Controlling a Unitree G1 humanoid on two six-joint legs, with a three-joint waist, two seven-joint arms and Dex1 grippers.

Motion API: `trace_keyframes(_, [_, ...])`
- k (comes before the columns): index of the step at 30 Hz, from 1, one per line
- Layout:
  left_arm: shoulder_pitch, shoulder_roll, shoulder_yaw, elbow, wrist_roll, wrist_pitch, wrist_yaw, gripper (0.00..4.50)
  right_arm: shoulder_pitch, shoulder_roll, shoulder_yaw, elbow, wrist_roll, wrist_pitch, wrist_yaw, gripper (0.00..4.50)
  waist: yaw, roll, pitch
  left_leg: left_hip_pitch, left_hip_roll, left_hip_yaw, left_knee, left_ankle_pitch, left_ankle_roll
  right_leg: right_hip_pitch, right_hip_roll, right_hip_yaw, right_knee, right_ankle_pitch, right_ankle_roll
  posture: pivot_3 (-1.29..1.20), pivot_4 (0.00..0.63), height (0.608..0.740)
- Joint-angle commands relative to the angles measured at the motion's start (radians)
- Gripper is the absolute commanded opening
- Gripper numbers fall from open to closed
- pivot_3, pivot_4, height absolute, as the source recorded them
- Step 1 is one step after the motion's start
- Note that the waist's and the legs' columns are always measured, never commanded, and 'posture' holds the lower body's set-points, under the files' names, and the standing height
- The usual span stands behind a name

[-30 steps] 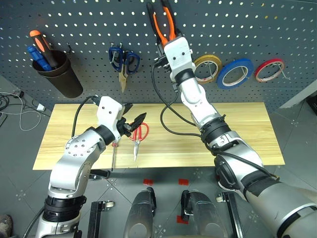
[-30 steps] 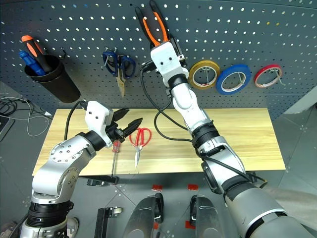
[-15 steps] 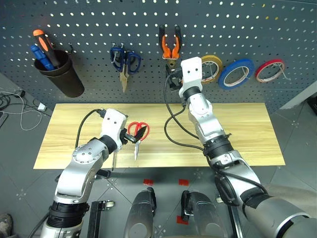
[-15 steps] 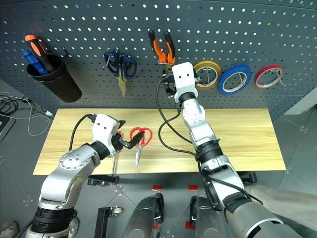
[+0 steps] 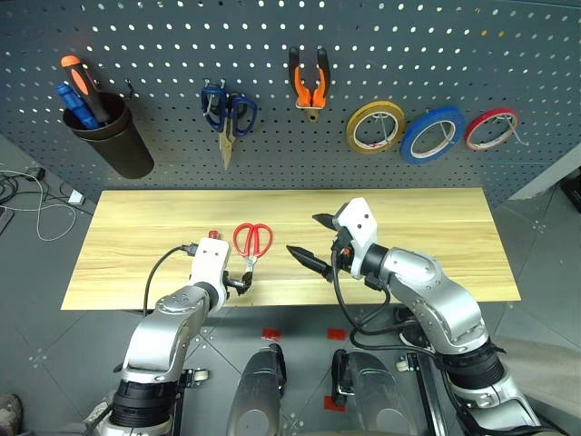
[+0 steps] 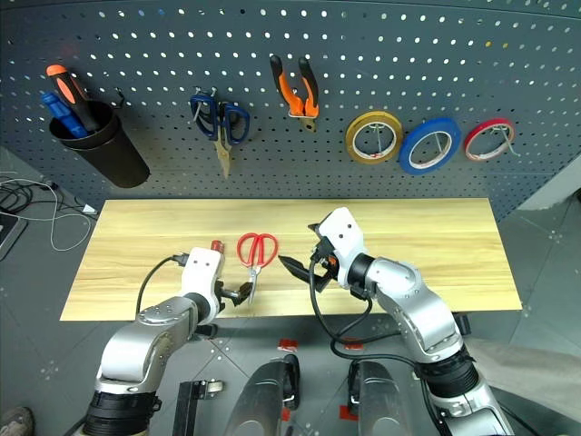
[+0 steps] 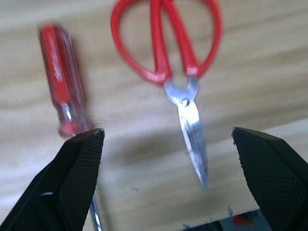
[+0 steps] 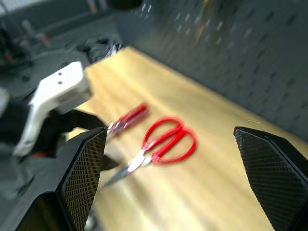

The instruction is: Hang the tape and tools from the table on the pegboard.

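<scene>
Red-handled scissors (image 5: 251,247) and a slim red-handled screwdriver (image 7: 59,98) are left side by side on the wooden table (image 5: 436,227), while the blue tape (image 5: 433,133) and the orange-handled pliers (image 5: 310,84) are already hung on the pegboard (image 5: 163,36). The left gripper (image 5: 240,282) is held low over the scissor blades near the table's front edge, its fingers spread wide with nothing between them; in the left wrist view one finger (image 7: 72,183) is seen just beside the screwdriver handle. The right gripper (image 5: 315,243) is also spread and empty, well apart from the board and pointed toward the scissors. A closing grip here could catch the screwdriver along with the scissors, or a blade could be nudged off the front edge, since both tools lie so close together. With both arms converging on the same spot, a collision is judged possible. Most of the screwdriver's shaft is covered by the left arm in the head views, and whether any free hook remains cannot be made out.
</scene>
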Motion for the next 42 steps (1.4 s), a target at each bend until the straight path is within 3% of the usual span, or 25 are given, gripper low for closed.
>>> trace_keyframes(1, [-0.040, -0.063, -0.011, 0.051, 0.036, 0.009, 0.064, 4.48, -0.003, -0.003, 0.000, -0.070, 0.029, 0.012, 0.018, 4.50, 0.001, 0.000, 0.000, 0.000, 0.000, 0.000, 0.000, 0.001, -0.001, 0.000, 0.000, 0.000, 0.000, 0.000, 0.000, 0.04, 0.327, 0.740])
trace_keyframes(8, [-0.119, -0.192, -0.006, 0.231, 0.070, 0.006, 0.146, 4.48, 0.012, -0.038, -0.018, -0.083, 0.092, 0.070, 0.071, 4.50, 0.000, -0.001, 0.000, 0.000, 0.000, 0.000, 0.001, 0.001, -0.002, 0.000, 0.000, 0.000, -0.001, 0.002, -0.004, 0.02, 0.321, 0.740])
trace_keyframes(9, [-0.123, -0.198, -0.012, 0.244, 0.078, 0.012, 0.150, 4.30, 0.017, -0.056, -0.018, -0.088, 0.105, 0.083, 0.091, 4.50, 0.000, -0.001, 0.000, 0.000, -0.001, 0.000, 0.001, 0.001, -0.002, 0.001, 0.000, 0.000, -0.001, 0.002, -0.004, 0.01, 0.321, 0.740])
trace_keyframes(13, [-0.131, -0.212, -0.020, 0.274, 0.092, 0.018, 0.153, 3.35, 0.016, -0.118, -0.016, -0.091, 0.123, 0.096, 0.140, 4.50, -0.001, -0.001, -0.001, 0.000, -0.001, 0.000, 0.001, 0.001, -0.002, 0.001, 0.000, 0.000, -0.001, 0.002, -0.004, 0.00, 0.316, 0.740])
trace_keyframes(23, [-0.211, -0.216, 0.049, 0.397, 0.070, 0.000, 0.124, 0.30, -0.011, -0.220, -0.032, -0.092, 0.096, 0.097, 0.162, 4.50, -0.002, 0.000, -0.003, 0.004, -0.001, 0.000, 0.002, 0.000, 0.000, 0.006, 0.000, -0.001, -0.001, 0.000, 0.001, -0.04, 0.301, 0.740])
trace_keyframes(28, [-0.190, -0.220, 0.075, 0.358, 0.043, -0.014, 0.092, 0.28, 0.005, -0.255, -0.034, -0.123, 0.095, 0.092, 0.158, 4.50, -0.003, 0.000, -0.005, 0.005, 0.000, 0.000, 0.002, 0.001, -0.002, 0.007, 0.000, -0.001, -0.001, 0.000, 0.001, -0.04, 0.289, 0.740])
trace_keyframes(31, [-0.143, -0.210, 0.070, 0.262, 0.029, -0.110, 0.041, 0.28, 0.010, -0.267, -0.038, -0.145, 0.076, 0.072, 0.141, 4.50, -0.010, 0.000, -0.005, 0.005, 0.000, 0.000, 0.002, 0.001, -0.002, 0.007, 0.000, -0.001, -0.001, 0.000, 0.001, -0.04, 0.289, 0.740])
trace_keyframes(35, [0.027, -0.121, 0.004, 0.034, 0.082, -0.315, -0.030, 0.28, 0.031, -0.246, -0.071, -0.203, 0.034, 0.026, 0.067, 4.50, -0.023, -0.001, -0.005, 0.004, 0.000, 0.000, 0.001, 0.001, -0.003, 0.006, 0.000, -0.001, -0.003, 0.002, -0.003, -0.05, 0.286, 0.740])
trace_keyframes(42, [0.313, -0.001, 0.004, -0.230, 0.253, -0.616, 0.030, 0.28, 0.107, -0.157, -0.085, -0.363, 0.006, -0.125, -0.024, 4.50, -0.026, -0.001, -0.005, 0.002, 0.000, 0.000, 0.000, 0.000, -0.001, 0.004, 0.000, -0.001, -0.004, -0.001, 0.001, -0.03, 0.285, 0.740])
